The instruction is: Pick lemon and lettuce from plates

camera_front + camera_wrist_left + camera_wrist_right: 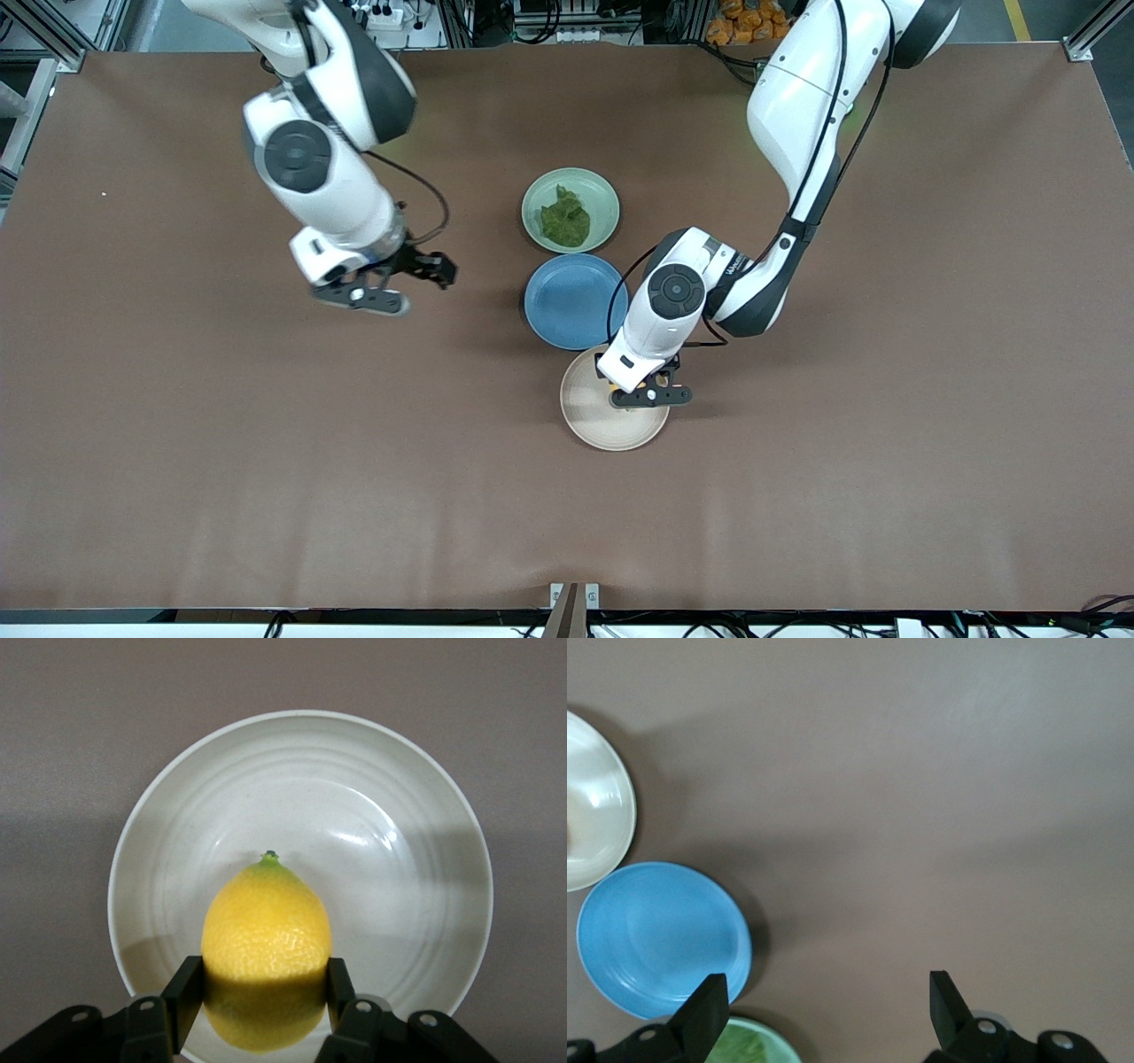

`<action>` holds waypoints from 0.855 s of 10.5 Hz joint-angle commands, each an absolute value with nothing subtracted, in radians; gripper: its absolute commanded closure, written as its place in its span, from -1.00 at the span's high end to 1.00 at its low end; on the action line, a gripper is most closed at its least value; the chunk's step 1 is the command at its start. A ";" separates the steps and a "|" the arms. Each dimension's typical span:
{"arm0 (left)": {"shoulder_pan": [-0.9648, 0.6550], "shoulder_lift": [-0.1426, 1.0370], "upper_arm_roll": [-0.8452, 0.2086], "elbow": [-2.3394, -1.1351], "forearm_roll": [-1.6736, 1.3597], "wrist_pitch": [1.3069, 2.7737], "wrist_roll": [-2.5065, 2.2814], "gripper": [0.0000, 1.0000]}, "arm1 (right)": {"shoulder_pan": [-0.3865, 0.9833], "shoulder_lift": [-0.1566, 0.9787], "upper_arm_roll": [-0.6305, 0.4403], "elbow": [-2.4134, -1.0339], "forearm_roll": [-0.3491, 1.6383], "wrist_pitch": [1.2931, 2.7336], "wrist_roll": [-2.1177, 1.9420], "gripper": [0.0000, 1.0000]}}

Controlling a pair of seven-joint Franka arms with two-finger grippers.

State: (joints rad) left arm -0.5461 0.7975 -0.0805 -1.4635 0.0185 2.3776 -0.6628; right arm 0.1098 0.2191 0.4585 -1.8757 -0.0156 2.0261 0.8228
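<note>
While the left claw (266, 997) is clamped on the lemon (267, 943), fingers (183, 992) pressed against the fruit's two sides, the lemon sits in the beige-cream plate (595, 418), green-tipped end pointing away from the wrist. That plate is the one nearest the front camera; a blue plate (571, 301) lies just beside it, farther from the camera, and the mint green plate (540, 197) lies farther still, with the lettuce (566, 220) resting in it. Over bare brown table (177, 443), toward the right arm's end, the right claw (824, 1010) is on the move with its fingers spread wide, holding nothing.
</note>
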 commanded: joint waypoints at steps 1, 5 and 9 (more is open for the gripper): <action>-0.557 0.839 -0.063 -1.445 0.064 2.399 -0.696 -0.38 | 0.150 0.262 0.489 -1.899 -0.020 2.081 0.966 1.00; -0.555 0.802 -0.063 -1.445 0.064 2.385 -0.698 -1.00 | 0.231 0.314 0.552 -2.019 -0.058 2.287 1.148 1.00; -0.534 0.671 -0.063 -1.443 0.064 2.228 -0.692 -1.00 | 0.345 0.497 0.564 -2.014 -0.351 2.377 1.471 1.00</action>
